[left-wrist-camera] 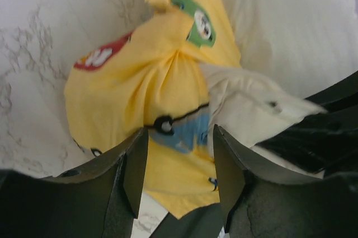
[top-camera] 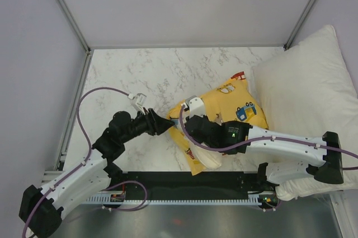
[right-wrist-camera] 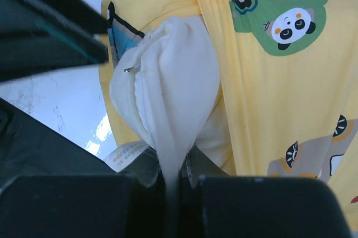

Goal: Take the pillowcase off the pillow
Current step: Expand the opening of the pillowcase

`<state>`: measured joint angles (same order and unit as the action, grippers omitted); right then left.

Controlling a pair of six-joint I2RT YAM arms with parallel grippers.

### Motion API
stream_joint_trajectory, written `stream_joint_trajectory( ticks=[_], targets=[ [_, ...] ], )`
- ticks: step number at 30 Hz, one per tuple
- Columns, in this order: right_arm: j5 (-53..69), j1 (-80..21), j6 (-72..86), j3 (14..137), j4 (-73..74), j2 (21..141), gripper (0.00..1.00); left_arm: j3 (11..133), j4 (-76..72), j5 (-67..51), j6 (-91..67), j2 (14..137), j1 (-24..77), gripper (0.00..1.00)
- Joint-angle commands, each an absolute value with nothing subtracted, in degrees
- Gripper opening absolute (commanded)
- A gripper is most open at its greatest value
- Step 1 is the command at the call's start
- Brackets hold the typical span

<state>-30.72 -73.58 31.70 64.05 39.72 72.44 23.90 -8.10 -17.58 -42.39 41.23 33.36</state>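
Pillowcase (top-camera: 238,106) of bright yellow fabric, printed with cartoon vehicles and a panda, lies bunched on the white marble-patterned table (top-camera: 140,75), right of centre. Its far-right edge rests against a much larger bright white pillow (top-camera: 313,81) on the table's right side. A small cream-beige soft pillow (right-wrist-camera: 173,92) bulges out of the case's open end on the left, where the yellow cloth is gathered into tight folds around it. A small white label (right-wrist-camera: 126,154) hangs at its lower edge. The right gripper (right-wrist-camera: 172,190) reaches in from the right across the case, its black jaws pressed together on a pinched fold of the cream pillow. The left gripper (left-wrist-camera: 179,176) points at the same end from the left. Its two dark fingers (left-wrist-camera: 131,176) stand moderately apart with nothing clamped between them, and the yellow fabric lies just beyond their tips. Whether those tips touch the cloth cannot be told.
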Motion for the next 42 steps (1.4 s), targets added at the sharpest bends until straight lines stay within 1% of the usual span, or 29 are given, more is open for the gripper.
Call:
stream_joint_trajectory(
  ticks=[1, 4, 10, 15, 17, 18, 19, 21, 22, 24, 25, 26, 32, 35, 38, 42],
  targets=[
    [-36.0, -73.3, 31.7, 69.1, 31.1, 72.2, 0.00, 20.9, -7.7, -14.1, -45.6, 38.9, 37.0, 0.57],
    [-35.3, -73.3, 31.5, 70.1, 29.4, 73.4, 0.00, 20.4, -10.4, -15.2, -46.1, 39.7, 38.2, 0.58],
    [-32.3, -73.4, 31.4, 71.2, 27.4, 75.0, 0.00, 20.3, -17.1, -15.4, -47.5, 45.3, 39.7, 0.66],
    [-31.8, -73.3, 31.7, 71.2, 26.9, 73.9, 0.00, 21.1, -17.8, -14.9, -46.5, 49.9, 41.0, 0.65],
    [-32.2, -73.4, 31.6, 71.3, 26.7, 73.3, 0.00, 21.0, -17.8, -15.3, -46.1, 51.4, 41.2, 0.60],
    [-32.4, -73.4, 31.6, 71.4, 26.5, 72.9, 0.00, 21.0, -17.8, -15.5, -45.9, 51.9, 41.3, 0.56],
    [-32.7, -73.3, 31.6, 71.5, 26.5, 72.6, 0.00, 20.8, -17.8, -15.5, -46.0, 52.4, 41.4, 0.46],
    [-33.3, -73.3, 31.1, 71.6, 26.3, 71.8, 0.00, 20.5, -17.8, -15.6, -45.9, 53.5, 41.7, 0.35],
    [-33.4, -73.3, 31.0, 71.6, 26.3, 71.6, 0.00, 20.3, -17.8, -15.5, -45.7, 53.8, 41.7, 0.24],
    [-33.5, -73.3, 30.7, 71.3, 26.4, 70.8, 0.00, 20.0, -17.8, -15.1, -45.4, 54.6, 41.6, 0.15],
    [-33.3, -73.3, 30.7, 71.1, 26.3, 70.4, 0.00, 19.9, -17.8, -15.2, -45.5, 54.8, 41.7, 0.07],
    [-33.3, -73.3, 30.6, 70.7, 26.5, 70.0, 0.00, 19.8, -18.3, -15.2, -45.7, 55.2, 41.7, 0.03],
    [-33.5, -73.4, 30.2, 69.8, 29.6, 68.1, 0.00, 20.0, -17.5, -12.9, -45.5, 54.8, 41.5, 0.02],
    [-32.6, -73.4, 30.0, 69.4, 33.3, 66.1, 0.00, 20.0, -14.1, -10.5, -44.3, 53.7, 40.9, 0.02],
    [-28.2, -73.4, 29.9, 67.7, 36.0, 63.8, 0.00, 19.3, -13.9, -11.0, -44.4, 53.0, 37.9, 0.02],
    [-20.3, -73.7, 29.7, 64.3, 40.0, 62.5, 0.00, 19.5, -18.8, -17.4, -46.7, 54.7, 29.1, 0.02]
  ],
)
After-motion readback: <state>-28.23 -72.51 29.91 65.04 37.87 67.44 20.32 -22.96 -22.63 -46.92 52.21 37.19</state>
